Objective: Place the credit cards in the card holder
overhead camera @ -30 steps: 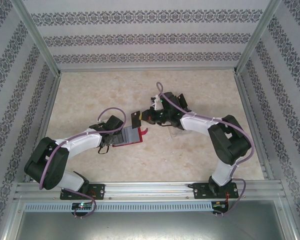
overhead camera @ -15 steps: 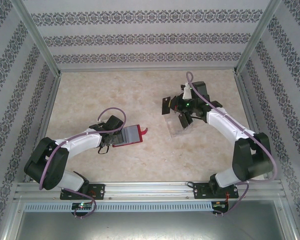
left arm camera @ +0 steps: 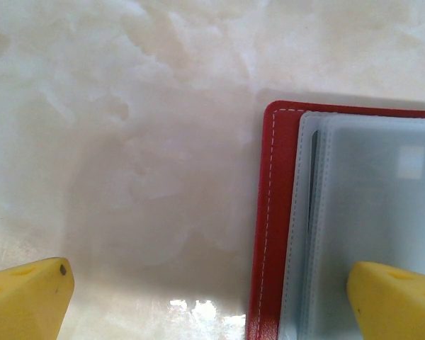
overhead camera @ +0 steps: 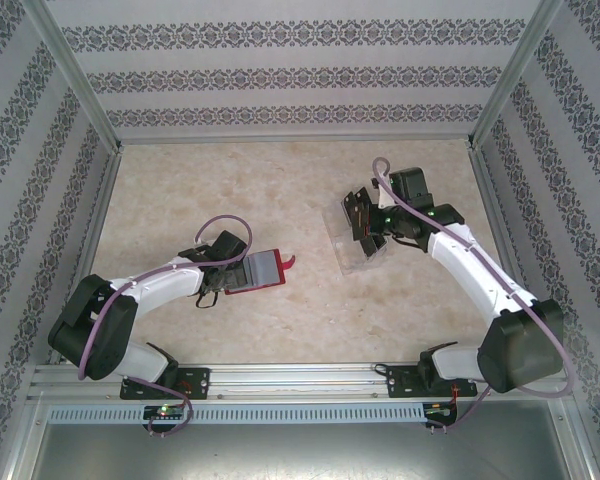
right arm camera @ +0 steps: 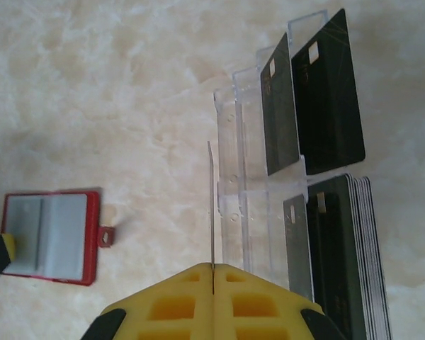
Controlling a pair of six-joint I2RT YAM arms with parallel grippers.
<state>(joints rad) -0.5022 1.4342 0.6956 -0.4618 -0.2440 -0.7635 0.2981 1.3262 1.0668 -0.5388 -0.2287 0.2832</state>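
free — table centre [overhead camera: 312, 225] | blocked — card holder [overhead camera: 261, 270], clear rack [overhead camera: 350, 256]

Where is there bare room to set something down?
Bare: the far strip of the table by the back wall, and the gap between red wallet and clear rack. Crowded: around the rack, where the right gripper holds a card.

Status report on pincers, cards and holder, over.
Left pincer open, one finger over the open card holder. Right pincer shut on one credit card, at the clear rack. Left finger may block the sleeves.
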